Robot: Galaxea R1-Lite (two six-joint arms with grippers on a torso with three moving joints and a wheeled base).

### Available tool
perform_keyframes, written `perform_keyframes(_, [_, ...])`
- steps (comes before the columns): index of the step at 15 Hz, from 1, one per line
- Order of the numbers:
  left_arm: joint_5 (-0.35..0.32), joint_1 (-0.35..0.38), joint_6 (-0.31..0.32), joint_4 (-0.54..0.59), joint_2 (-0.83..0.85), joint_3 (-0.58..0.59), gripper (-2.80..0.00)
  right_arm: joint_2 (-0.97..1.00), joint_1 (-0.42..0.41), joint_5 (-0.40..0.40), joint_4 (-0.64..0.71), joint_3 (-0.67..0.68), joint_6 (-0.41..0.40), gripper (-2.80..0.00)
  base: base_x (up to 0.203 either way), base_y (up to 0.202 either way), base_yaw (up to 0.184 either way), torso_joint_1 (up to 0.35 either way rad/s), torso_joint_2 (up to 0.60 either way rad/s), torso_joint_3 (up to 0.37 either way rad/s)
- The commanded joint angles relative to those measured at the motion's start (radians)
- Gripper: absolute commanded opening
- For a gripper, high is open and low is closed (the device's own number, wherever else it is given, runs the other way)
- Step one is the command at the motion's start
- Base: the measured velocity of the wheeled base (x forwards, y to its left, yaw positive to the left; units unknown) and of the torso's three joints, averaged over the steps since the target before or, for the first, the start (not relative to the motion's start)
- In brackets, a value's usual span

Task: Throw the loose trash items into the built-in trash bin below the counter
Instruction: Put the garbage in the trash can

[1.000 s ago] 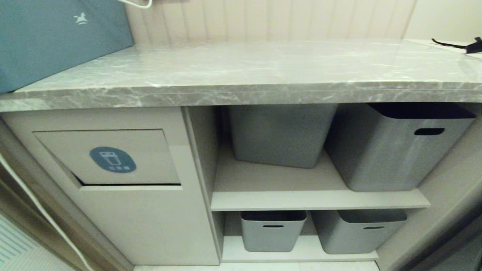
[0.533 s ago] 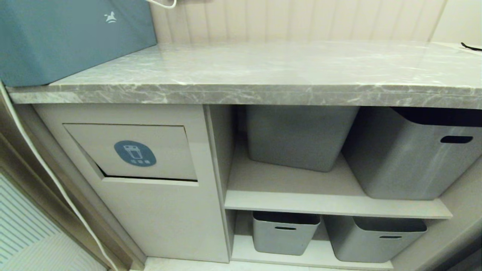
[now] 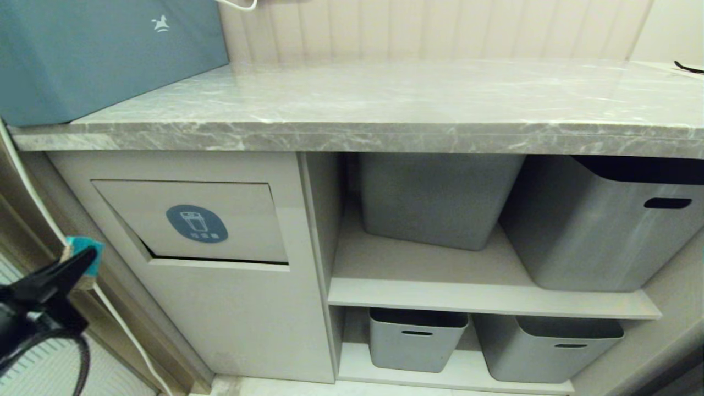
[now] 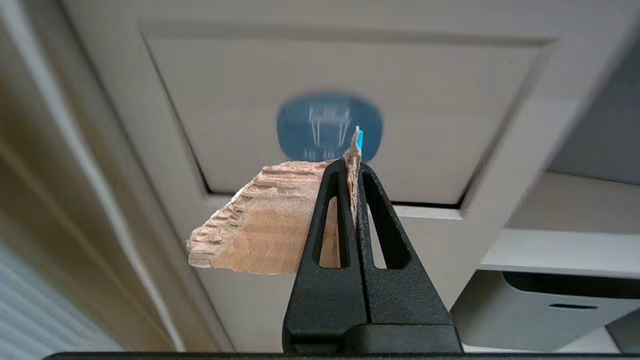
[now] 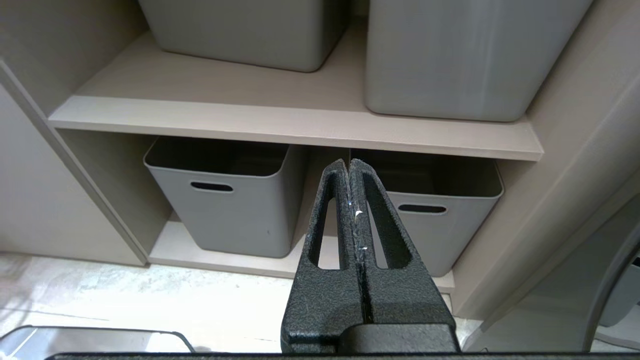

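My left gripper (image 3: 82, 258) (image 4: 353, 162) is shut on a torn brown cardboard scrap (image 4: 255, 227) with a turquoise face (image 3: 83, 248). It hangs at the lower left, in front of and left of the built-in trash bin's swing flap (image 3: 192, 220) (image 4: 350, 110), which bears a round blue sticker (image 3: 196, 224) and sits slightly ajar at its lower edge. The grey marble counter (image 3: 385, 99) runs above. My right gripper (image 5: 349, 165) is shut and empty, parked low before the lower shelf; it does not show in the head view.
A large teal box (image 3: 104, 55) stands on the counter's left end. Right of the bin, open shelves (image 3: 484, 291) hold grey storage bins above (image 3: 599, 231) and below (image 3: 415, 338). A white cable (image 3: 33, 203) runs down the left side. A black strap (image 3: 687, 67) lies far right.
The head view first shifted, moving the cabinet rightward in the picture, then held still. My left gripper with the cardboard scrap has risen into view at the lower left.
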Motion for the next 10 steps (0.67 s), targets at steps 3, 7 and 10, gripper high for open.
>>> perform_keyframes(3, [0.043, 0.033, -0.192, -0.226, 0.375, 0.031, -2.8, -0.002, 0.0, 0.0, 0.0, 0.0, 0.0, -2.8, 0.0, 0.0, 0.0, 0.0, 0.0, 0.0])
perform_keyframes(7, [0.048, 0.04, -0.305, -0.293, 0.518, 0.019, -2.8, -0.002, 0.0, 0.0, 0.0, 0.0, -0.001, -2.8, 0.0, 0.0, 0.0, 0.0, 0.0, 0.0])
perform_keyframes(10, [0.049, 0.042, -0.307, -0.443, 0.672, -0.034, -2.8, -0.002, 0.0, 0.0, 0.0, 0.0, -0.001, -2.8, 0.0, 0.0, 0.0, 0.0, 0.0, 0.0])
